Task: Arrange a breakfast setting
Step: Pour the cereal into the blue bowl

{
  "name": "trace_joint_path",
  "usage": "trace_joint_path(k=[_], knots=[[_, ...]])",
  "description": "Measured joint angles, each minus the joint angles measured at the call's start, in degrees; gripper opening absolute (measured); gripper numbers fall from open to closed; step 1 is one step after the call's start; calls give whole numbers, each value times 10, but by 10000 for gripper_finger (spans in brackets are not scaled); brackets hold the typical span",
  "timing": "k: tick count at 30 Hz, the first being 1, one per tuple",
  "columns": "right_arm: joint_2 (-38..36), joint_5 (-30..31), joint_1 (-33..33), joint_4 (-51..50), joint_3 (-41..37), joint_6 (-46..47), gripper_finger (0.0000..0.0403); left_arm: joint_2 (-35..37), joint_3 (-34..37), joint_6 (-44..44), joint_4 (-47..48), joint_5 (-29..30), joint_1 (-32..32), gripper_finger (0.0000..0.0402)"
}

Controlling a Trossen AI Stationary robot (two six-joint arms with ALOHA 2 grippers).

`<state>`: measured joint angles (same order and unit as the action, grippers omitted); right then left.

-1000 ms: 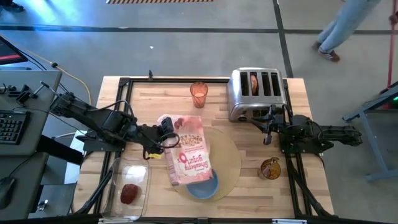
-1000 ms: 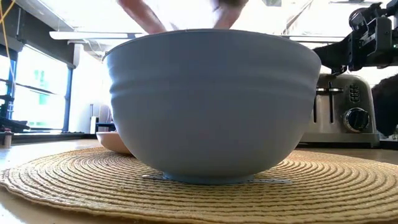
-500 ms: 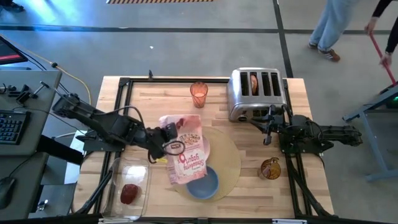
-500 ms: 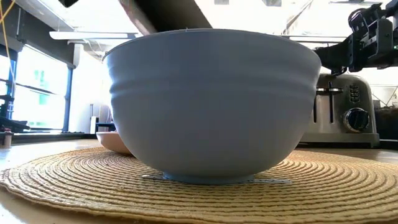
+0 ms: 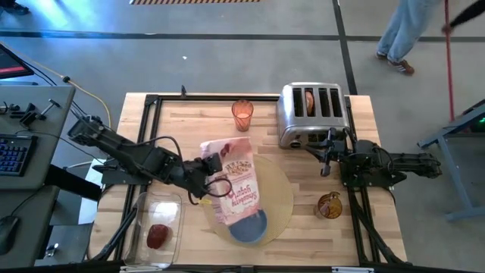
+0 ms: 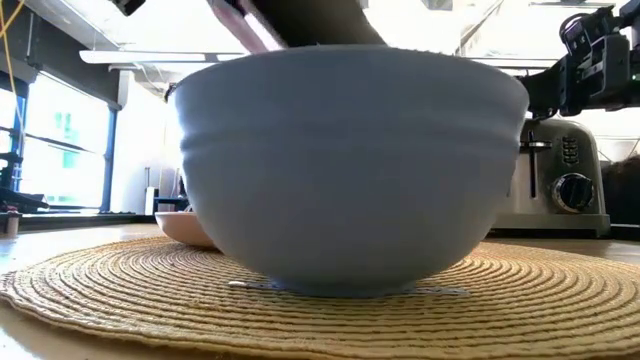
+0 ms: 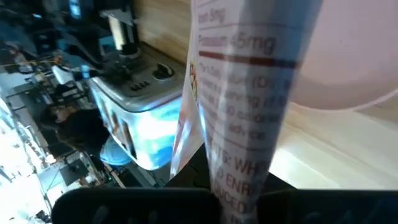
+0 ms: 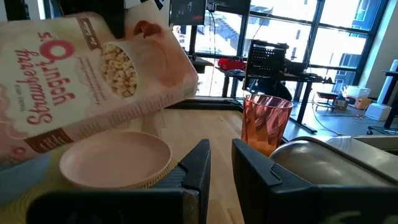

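My left gripper (image 5: 207, 174) is shut on a pink cereal bag (image 5: 236, 180) that is tipped upside down over the round tan placemat (image 5: 279, 189). The bag's lower end is above the blue bowl (image 5: 250, 227), which stands on the placemat. The bag hides the pink plate from above. The plate shows in the right wrist view (image 8: 115, 160), resting on the placemat. The amber glass (image 5: 242, 114) stands at the far edge. A bagel half (image 5: 310, 99) sticks out of a toaster slot. The red apple (image 5: 158, 236) lies in the clear container. My right gripper (image 5: 326, 157) waits near the toaster, its fingers slightly apart and empty. No spoon shows. My left gripper pinches the bag's left side edge (image 5: 215, 174), about halfway along its length, between its two fingers. The fingers slant down from the table's left. The bag (image 7: 249, 143) runs out past the fingers, lifted clear and slanting down toward the bowl.
The chrome toaster (image 5: 313, 115) stands at the far right. The clear container (image 5: 155, 220) sits at the near left. A small amber-brown item (image 5: 329, 205) sits right of the placemat. A person walks on the floor beyond the table (image 5: 405, 30).
My left gripper has gone toward the table's right and a little toward its near edge, still shut on the bag. The bag has turned: its upper end has swung toward the right, while its lower end stays over the bowl. In the low view the bowl has shifted slightly right.
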<state>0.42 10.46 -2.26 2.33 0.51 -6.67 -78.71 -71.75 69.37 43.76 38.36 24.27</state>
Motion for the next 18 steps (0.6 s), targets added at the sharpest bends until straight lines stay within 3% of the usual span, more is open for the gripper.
trace_joint_path(k=[18], knots=[[0,-1,0,0,0,-12,52,0,0,111,-18,54,43,0]])
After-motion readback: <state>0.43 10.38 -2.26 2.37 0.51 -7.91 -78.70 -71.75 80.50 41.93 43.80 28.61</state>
